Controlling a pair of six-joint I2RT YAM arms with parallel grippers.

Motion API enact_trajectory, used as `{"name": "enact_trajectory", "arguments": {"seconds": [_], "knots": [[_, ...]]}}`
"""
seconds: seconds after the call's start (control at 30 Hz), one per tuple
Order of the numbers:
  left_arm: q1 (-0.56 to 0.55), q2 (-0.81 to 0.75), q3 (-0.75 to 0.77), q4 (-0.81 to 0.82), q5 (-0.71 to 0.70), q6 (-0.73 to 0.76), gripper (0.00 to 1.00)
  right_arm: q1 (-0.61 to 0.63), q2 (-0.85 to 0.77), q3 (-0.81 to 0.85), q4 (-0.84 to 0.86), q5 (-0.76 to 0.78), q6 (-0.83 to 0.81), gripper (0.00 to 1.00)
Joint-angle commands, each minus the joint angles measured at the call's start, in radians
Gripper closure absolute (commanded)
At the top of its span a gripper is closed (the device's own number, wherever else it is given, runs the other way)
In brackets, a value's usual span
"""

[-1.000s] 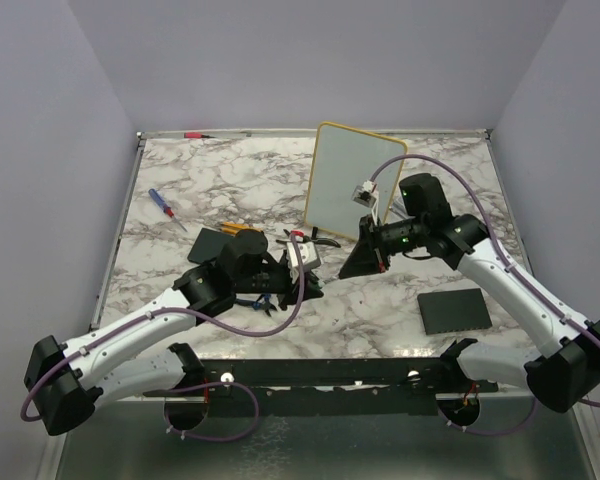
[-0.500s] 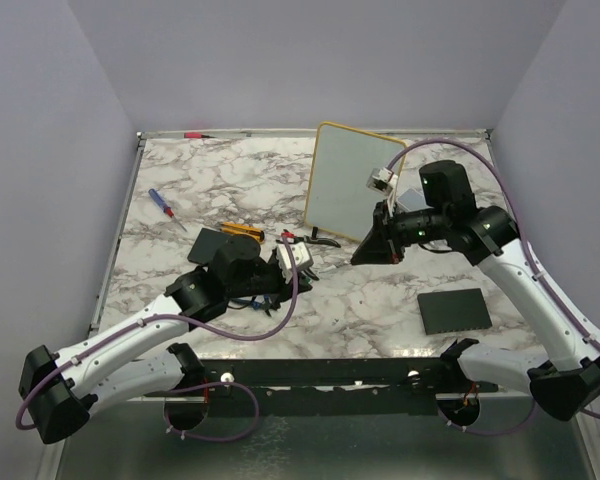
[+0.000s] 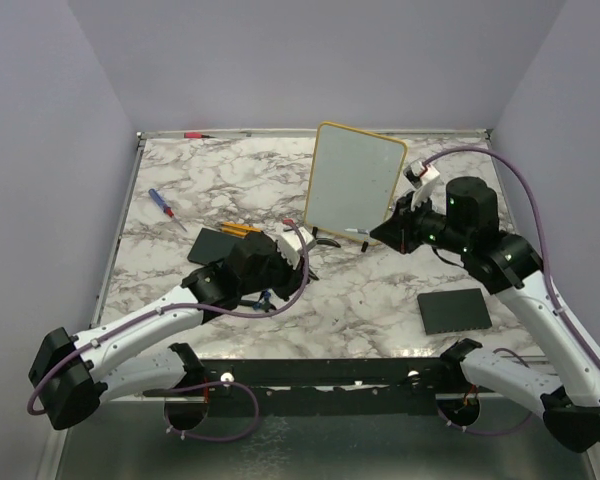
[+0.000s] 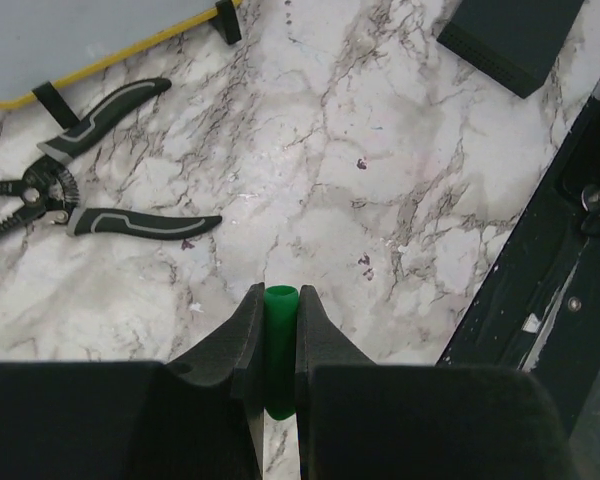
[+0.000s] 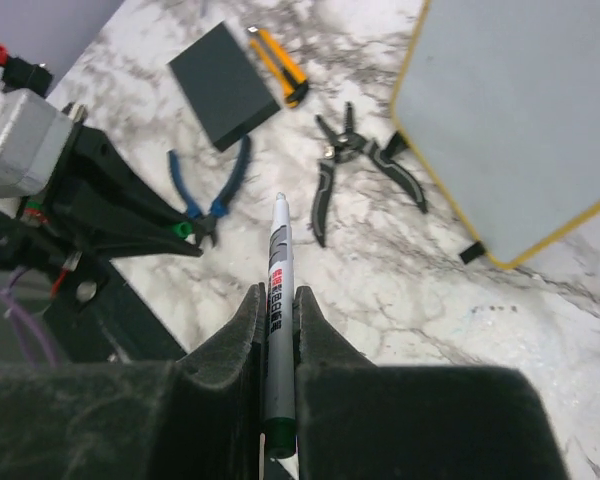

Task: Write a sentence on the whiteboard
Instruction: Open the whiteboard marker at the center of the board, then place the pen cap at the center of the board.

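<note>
A blue-handled screwdriver [image 3: 165, 204] lies alone at the far left of the grey-veined marble table [image 3: 380, 290], well apart from the work. Right of it, beside a flat dark grey square pad [image 3: 215, 243], the left gripper [image 4: 280, 300] hangs low with its fingers pressed onto a small green pen cap [image 4: 280, 350]. Blue-handled pliers [image 5: 220, 185] rest just beside that arm.

Black-and-grey pliers [image 4: 90, 190] sprawl at the foot of the small upright whiteboard [image 3: 352, 185], which has a yellow rim. The board stands on little black feet toward the back of the table, centre-right, and no writing shows on its face.

At its lower right corner, the right gripper [image 5: 277, 295] pinches a white-barrelled marker pen [image 5: 277, 250] lengthwise, tip pointing out past the fingertips.

The likeliest trouble is the board itself. It looks light on narrow feet, so a firm stroke could push it back or tip it over. The pen, held only between two slim fingers, could slide back under pressure and leave faint strokes. The pliers at the board's base could snag a low wrist.

The open marble lies in front of the board and to its right, up to a second dark grey square pad [image 3: 454, 310]. The back edge sits near behind the board, and the right wall is close to that arm.
</note>
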Motion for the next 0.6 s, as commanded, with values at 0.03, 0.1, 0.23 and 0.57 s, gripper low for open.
{"name": "enact_trajectory", "arguments": {"seconds": [0.03,0.1,0.23,0.57], "knots": [[-0.037,0.014,-0.068,0.151,-0.195,-0.286,1.00,-0.005,-0.119,-0.167,0.273,0.311,0.135,0.99],[-0.054,0.011,-0.113,0.175,-0.292,-0.362,1.00,-0.006,-0.160,-0.223,0.337,0.377,0.153,0.99],[-0.100,0.027,-0.175,0.190,-0.409,-0.470,1.00,-0.005,-0.214,-0.311,0.432,0.485,0.182,0.99],[-0.184,0.162,-0.207,0.200,-0.470,-0.556,1.00,-0.005,-0.242,-0.401,0.490,0.532,0.211,0.99]]}}
